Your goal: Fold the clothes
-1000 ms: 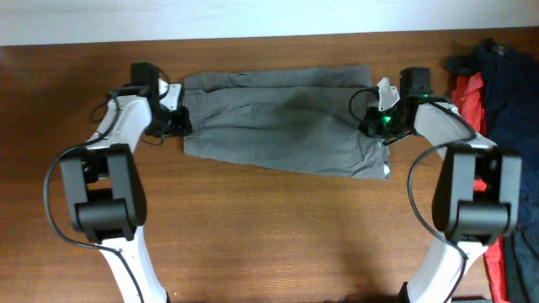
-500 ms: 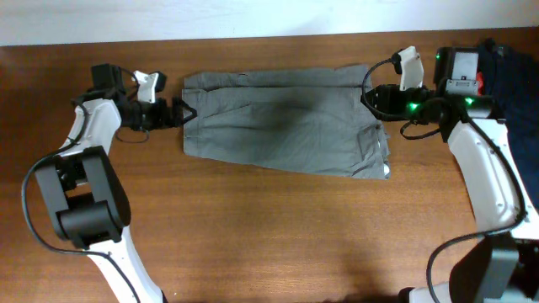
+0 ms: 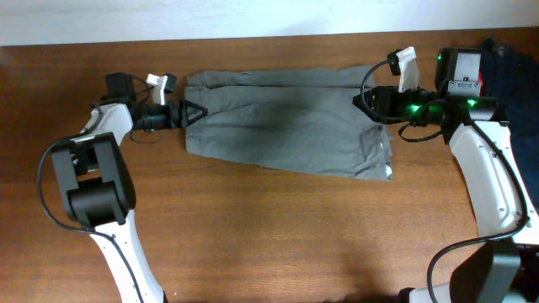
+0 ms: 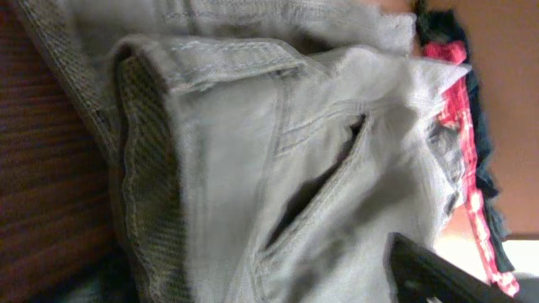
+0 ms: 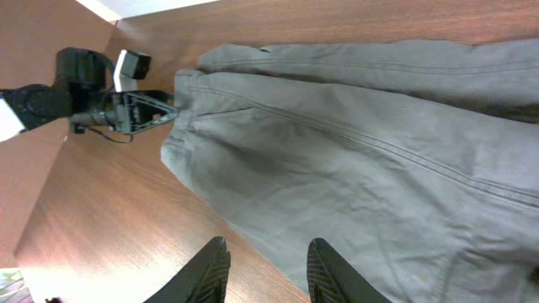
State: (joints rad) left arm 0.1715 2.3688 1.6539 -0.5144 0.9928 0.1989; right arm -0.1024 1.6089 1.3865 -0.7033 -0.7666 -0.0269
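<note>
Left gripper [image 3: 192, 112] jaws spread wide at 9 o'clock of the shorts [image 3: 286, 130], right gripper [image 5: 268, 246] parted and empty over their 3 o'clock end, shorts lying pretty much flat toward 12 o'clock on the table [image 3: 278, 236]

The left arm [image 3: 108, 126] lies low near the tabletop's far edge, its wrist level and pointing right. The left pincer [image 3: 192, 113] has its fingers spread apart, and one dark finger [image 4: 429, 271] shows in the wrist view. The right arm [image 3: 487, 181] reaches up the tabletop's right side and bends left at the wrist, where green lights glow. The right pincer [image 5: 268, 271] is parted, with nothing between its two fingers.
</note>
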